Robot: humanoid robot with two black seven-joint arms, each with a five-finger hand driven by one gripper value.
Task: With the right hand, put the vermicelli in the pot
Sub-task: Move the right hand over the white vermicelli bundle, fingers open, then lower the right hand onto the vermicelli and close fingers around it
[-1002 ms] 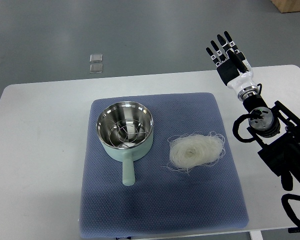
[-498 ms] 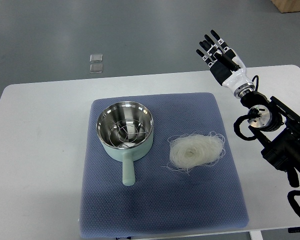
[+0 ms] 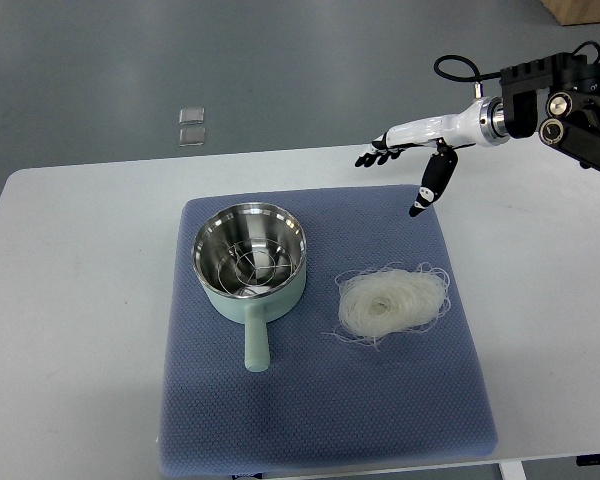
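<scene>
None of the real work is done yet: the vermicelli (image 3: 392, 303) lies as a loose white nest on the blue mat (image 3: 320, 400), just to the right of the pot (image 3: 251, 262), with bare mat between them. The pot, pale green outside and shiny steel within, stands upright on the mat with its handle pointing toward the robot's side; only a wire rack shows inside it, no noodles. The right robot hand (image 3: 408, 165) hangs above the far right corner of the mat, beyond the vermicelli and apart from it, its fingers spread and holding nothing, with the thumb pointing down toward the mat. The left arm is out of view. Everything sits on a white desk (image 3: 70, 300). What is left, as I judge it, is the whole chain: bring the hand down over the nest, close on it, lift it, carry it left, and let it drop into the pot.
</scene>
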